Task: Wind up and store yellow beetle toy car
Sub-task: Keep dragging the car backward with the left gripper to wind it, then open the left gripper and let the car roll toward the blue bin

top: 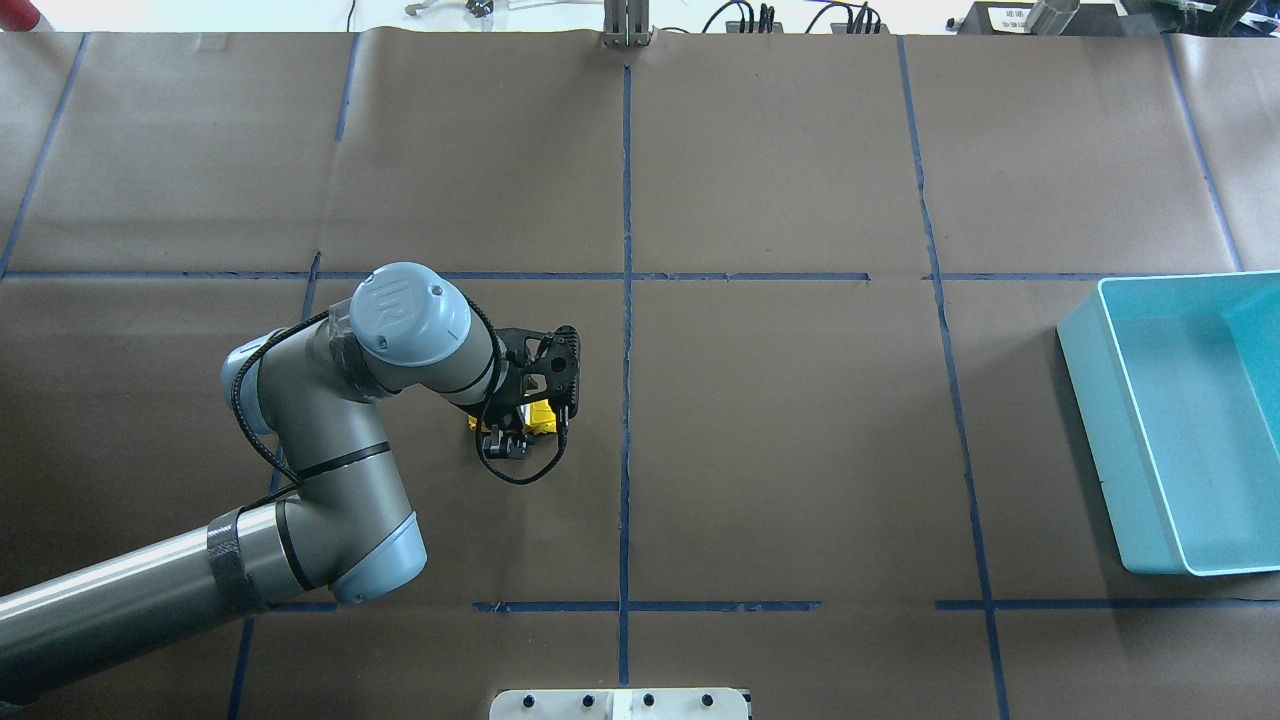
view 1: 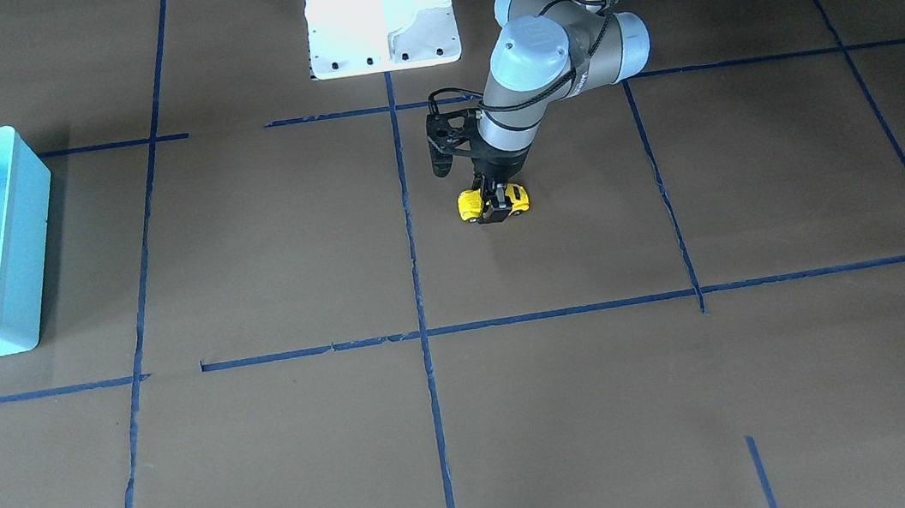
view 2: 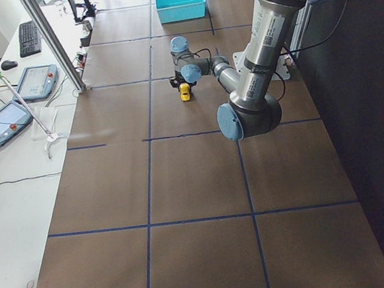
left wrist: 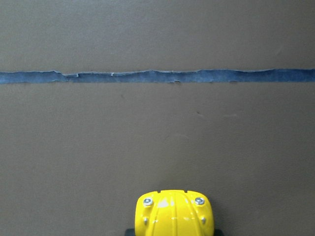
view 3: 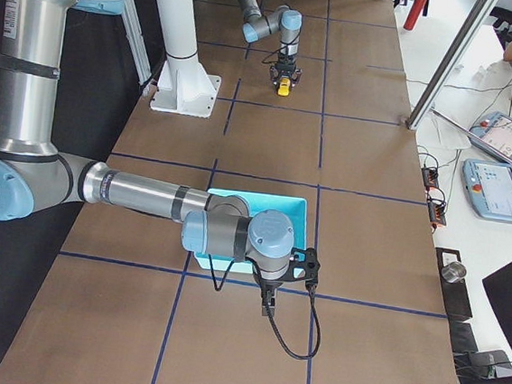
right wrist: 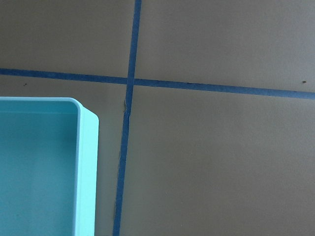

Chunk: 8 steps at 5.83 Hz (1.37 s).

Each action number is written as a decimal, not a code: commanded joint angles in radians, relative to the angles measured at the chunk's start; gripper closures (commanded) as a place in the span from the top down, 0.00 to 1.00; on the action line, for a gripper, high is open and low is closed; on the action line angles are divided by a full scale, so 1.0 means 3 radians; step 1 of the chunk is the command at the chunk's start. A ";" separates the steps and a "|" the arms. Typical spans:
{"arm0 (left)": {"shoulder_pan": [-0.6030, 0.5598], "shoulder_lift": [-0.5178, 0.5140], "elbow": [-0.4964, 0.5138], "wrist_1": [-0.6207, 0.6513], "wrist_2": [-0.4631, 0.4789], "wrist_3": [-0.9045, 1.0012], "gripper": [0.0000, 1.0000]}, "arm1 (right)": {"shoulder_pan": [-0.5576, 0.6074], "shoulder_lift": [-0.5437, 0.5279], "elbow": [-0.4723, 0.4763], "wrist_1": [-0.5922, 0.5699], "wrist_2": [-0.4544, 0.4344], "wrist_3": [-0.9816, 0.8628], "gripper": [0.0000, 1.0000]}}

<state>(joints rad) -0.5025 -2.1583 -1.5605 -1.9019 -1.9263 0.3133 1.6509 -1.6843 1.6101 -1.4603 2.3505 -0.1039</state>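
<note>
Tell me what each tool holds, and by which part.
The left tool holds nothing; its fingers are open around the yellow toy car's middle. The right tool holds nothing.

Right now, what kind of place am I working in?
Most likely a robotics lab workcell: a table covered in brown paper and gridded with blue tape, with teach pendants lying on the side bench.

Tiny yellow beetle toy car [view 1: 469,205], rounded, on its wheels on brown table [view 1: 269,449], left hand [view 1: 496,204] open around its middle
</note>
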 commanded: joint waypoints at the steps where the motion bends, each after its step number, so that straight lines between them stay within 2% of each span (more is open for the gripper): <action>1: -0.0002 0.0000 0.0001 -0.0001 -0.0001 -0.0001 1.00 | -0.0001 0.0000 -0.0003 0.0000 -0.0001 0.0004 1.00; 8: -0.0089 0.0000 -0.0004 0.0040 -0.0012 0.0004 1.00 | -0.0001 0.0000 -0.0019 0.0000 0.0004 0.0004 1.00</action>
<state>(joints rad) -0.5173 -2.1583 -1.5614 -1.8910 -1.9287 0.3145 1.6507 -1.6843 1.6046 -1.4603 2.3516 -0.1028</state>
